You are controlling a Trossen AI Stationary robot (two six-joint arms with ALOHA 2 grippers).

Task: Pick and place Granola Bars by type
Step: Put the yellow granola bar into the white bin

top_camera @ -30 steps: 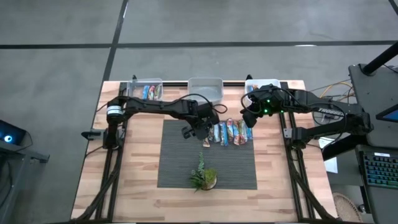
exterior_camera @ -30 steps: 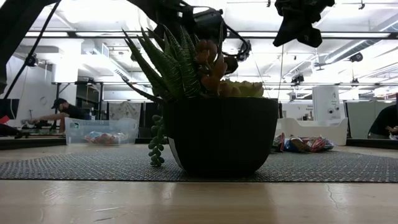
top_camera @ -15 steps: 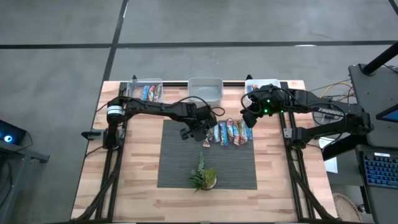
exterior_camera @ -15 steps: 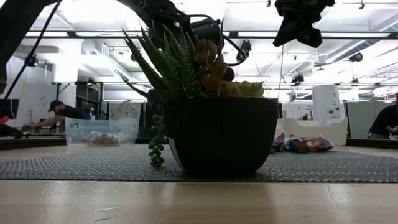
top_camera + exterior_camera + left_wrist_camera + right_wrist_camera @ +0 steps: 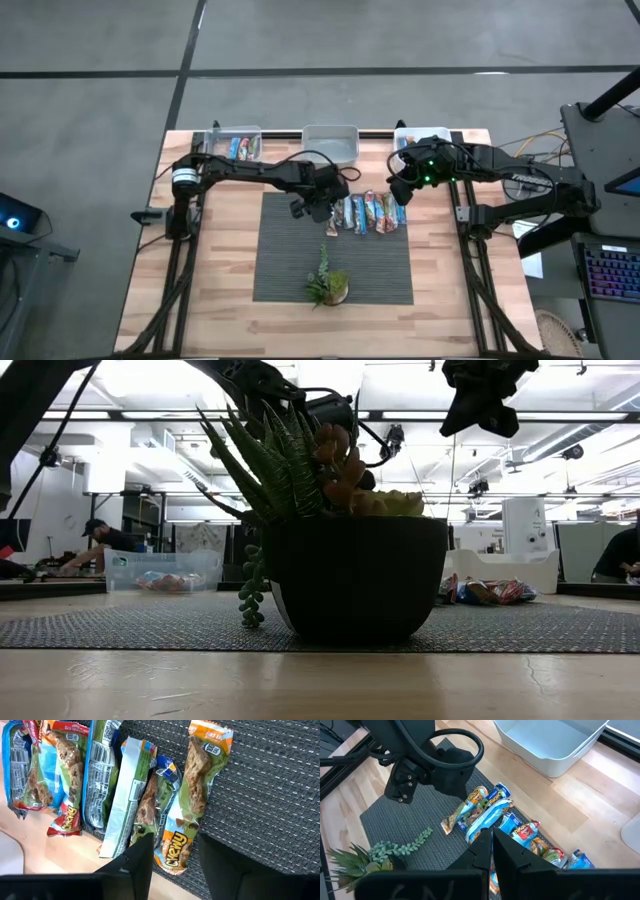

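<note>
Two dark arms work over a wooden table (image 5: pixel 215 250) carrying a dark woven mat (image 5: pixel 285 260); three bins stand along the far edge: a clear bin (image 5: pixel 233 146) at the left with a few wrapped bars inside, an empty middle bin (image 5: pixel 331 143), and a white bin (image 5: pixel 406 137) partly under the right arm; one potted plant (image 5: pixel 327 285) sits near the mat's near edge.

Granola Bars (image 5: pixel 367 212): a row lies side by side at the mat's far right part, near its far edge; the left wrist view shows seven of them (image 5: pixel 145 795), some overlapping, their ends passing over the mat's edge onto bare wood; the orange-topped bar (image 5: pixel 192 795) lies at the row's left end, wholly on the mat.

Left gripper (image 5: pixel 318 210): held above the left end of the row, fingers parted and grasping nothing; seen between them is the far end of the orange-topped bar. Right gripper (image 5: pixel 402 190): raised above the row's right end, fingers clenched together on nothing (image 5: pixel 492 851).

Open room: the mat left of the row is bare up to the plant; wood lies free between the row and the bins; the two grippers stand close, with only the row's width between them.

Change from the earlier frame: the left gripper has drawn slightly toward the far edge and left, and its fingers have narrowed a little; the right arm and the bars are unmoved.
</note>
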